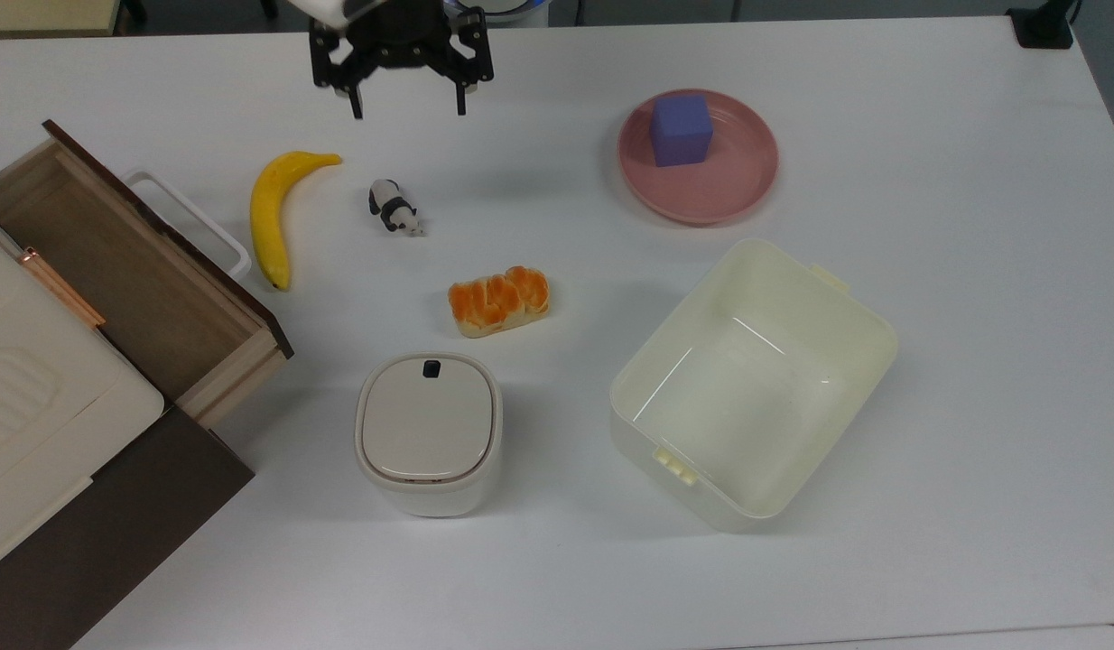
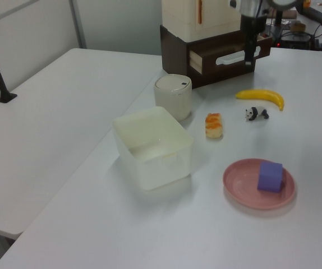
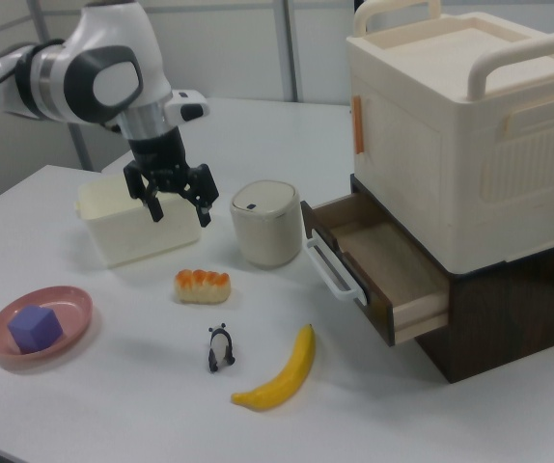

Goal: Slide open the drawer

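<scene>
The top view looks straight down; the left and right views face the table [image 1: 927, 560] from opposite ends.

Materials as seen: drawer [image 1: 133, 271] of matt light wood inside, dark brown front, glossy white plastic handle [image 1: 196, 221]; cream bin [image 1: 756, 384] of smooth, slightly glossy plastic; table [image 1: 927, 316] surfaced in matt white.

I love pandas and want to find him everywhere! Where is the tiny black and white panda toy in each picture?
Top view: the tiny black and white panda toy stands upper left of centre.
Left view: the panda is at right of centre.
Right view: low in the middle.
Shared landmark: the yellow curved banana lies beside it, apart from it, in every view.
</scene>
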Robot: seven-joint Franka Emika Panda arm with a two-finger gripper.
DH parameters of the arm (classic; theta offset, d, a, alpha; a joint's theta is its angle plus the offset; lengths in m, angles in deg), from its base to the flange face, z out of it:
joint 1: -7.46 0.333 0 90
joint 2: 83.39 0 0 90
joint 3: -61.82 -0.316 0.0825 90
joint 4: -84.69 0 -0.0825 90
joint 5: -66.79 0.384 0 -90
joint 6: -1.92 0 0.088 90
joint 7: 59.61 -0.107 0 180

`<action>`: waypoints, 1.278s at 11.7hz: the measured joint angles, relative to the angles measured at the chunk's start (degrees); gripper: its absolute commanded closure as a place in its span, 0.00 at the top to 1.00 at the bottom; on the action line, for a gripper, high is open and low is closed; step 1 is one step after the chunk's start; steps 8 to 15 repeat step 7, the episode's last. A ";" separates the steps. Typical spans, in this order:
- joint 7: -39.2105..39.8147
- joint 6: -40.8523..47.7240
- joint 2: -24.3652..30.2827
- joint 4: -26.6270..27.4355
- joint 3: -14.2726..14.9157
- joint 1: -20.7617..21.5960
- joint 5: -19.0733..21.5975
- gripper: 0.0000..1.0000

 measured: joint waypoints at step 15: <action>-6.51 8.00 -0.01 -6.67 0.14 -1.57 0.01 1.00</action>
